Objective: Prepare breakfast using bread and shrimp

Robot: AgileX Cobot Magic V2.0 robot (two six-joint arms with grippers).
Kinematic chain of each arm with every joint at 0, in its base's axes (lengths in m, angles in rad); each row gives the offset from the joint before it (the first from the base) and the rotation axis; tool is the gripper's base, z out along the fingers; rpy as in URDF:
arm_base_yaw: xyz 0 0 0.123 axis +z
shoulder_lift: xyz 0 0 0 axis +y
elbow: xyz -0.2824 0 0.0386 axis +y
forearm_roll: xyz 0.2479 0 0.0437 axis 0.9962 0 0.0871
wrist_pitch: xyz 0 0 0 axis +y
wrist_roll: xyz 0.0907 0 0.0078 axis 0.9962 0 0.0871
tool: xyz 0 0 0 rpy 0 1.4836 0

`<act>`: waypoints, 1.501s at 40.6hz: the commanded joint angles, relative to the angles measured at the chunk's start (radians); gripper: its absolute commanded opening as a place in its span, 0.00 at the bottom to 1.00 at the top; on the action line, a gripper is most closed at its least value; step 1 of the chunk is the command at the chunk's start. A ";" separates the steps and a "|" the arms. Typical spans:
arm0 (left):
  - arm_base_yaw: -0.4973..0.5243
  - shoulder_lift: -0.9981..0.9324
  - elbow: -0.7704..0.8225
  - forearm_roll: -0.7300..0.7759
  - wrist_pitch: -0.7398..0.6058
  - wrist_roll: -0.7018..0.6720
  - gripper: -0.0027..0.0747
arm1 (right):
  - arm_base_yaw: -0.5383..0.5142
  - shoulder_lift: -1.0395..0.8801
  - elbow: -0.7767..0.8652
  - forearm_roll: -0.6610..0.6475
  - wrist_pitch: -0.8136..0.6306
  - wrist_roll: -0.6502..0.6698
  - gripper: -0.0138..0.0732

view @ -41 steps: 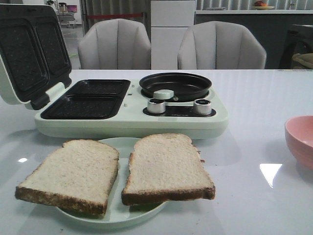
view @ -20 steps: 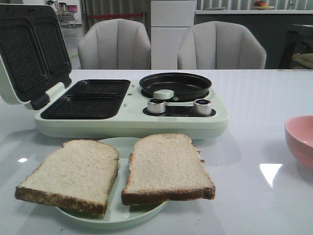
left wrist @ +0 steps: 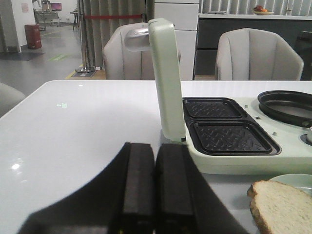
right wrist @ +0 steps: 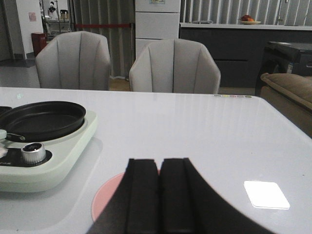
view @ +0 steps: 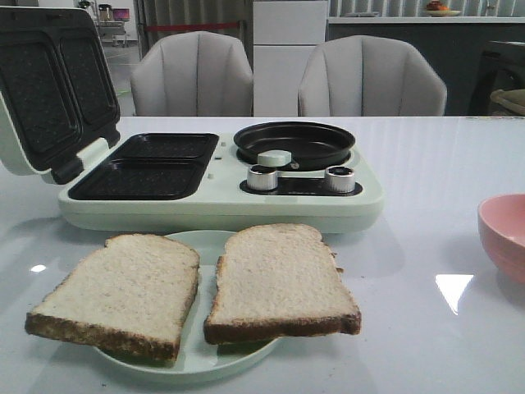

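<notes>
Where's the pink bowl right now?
In the front view the pink bowl sits at the table's far right edge, partly cut off, right of the breakfast maker and the plate of bread.

Only the fingers show: the left gripper (left wrist: 155, 190) has two flat, matte black, blocky fingers — squared tips, flaring bases. The right gripper (right wrist: 159, 195) looks identical — plain black.
</notes>
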 commanded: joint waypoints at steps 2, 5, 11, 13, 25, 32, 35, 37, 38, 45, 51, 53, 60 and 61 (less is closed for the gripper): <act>0.000 -0.018 0.030 -0.001 -0.099 -0.007 0.16 | 0.002 -0.021 -0.020 -0.008 -0.112 -0.005 0.21; 0.000 -0.018 0.023 -0.001 -0.128 -0.007 0.16 | 0.002 -0.021 -0.048 -0.007 -0.110 -0.003 0.21; -0.002 -0.016 -0.075 -0.001 -0.108 -0.007 0.16 | 0.002 -0.021 -0.190 -0.007 -0.049 0.005 0.21; -0.002 -0.014 -0.134 -0.001 -0.082 -0.007 0.16 | 0.002 -0.016 -0.256 -0.007 0.000 0.005 0.21; -0.002 0.123 -0.485 0.008 0.170 -0.007 0.16 | 0.002 0.198 -0.643 -0.007 0.336 0.005 0.21; -0.002 0.260 -0.598 0.008 0.292 -0.007 0.16 | 0.002 0.353 -0.730 -0.007 0.475 0.005 0.21; -0.002 0.309 -0.592 0.005 0.306 -0.007 0.16 | 0.002 0.406 -0.730 -0.008 0.512 0.005 0.21; -0.002 0.336 -0.586 0.005 0.328 -0.007 0.16 | 0.002 0.446 -0.723 -0.008 0.535 0.005 0.21; -0.002 0.348 -0.584 0.005 0.340 -0.007 0.16 | 0.002 0.465 -0.720 -0.008 0.544 0.005 0.21; -0.002 0.427 -0.549 0.002 0.376 -0.007 0.16 | 0.002 0.571 -0.694 -0.008 0.586 0.005 0.21; -0.002 0.483 -0.535 -0.021 0.385 -0.007 0.16 | 0.002 0.645 -0.686 -0.008 0.617 0.005 0.21; -0.002 0.498 -0.535 -0.021 0.397 -0.007 0.18 | 0.002 0.665 -0.686 -0.008 0.625 0.005 0.23; -0.003 0.537 -0.535 -0.040 0.404 -0.007 0.59 | 0.002 0.710 -0.686 -0.008 0.637 0.005 0.58; -0.003 0.542 -0.535 -0.039 0.404 -0.007 0.65 | 0.002 0.714 -0.686 -0.008 0.634 0.005 0.64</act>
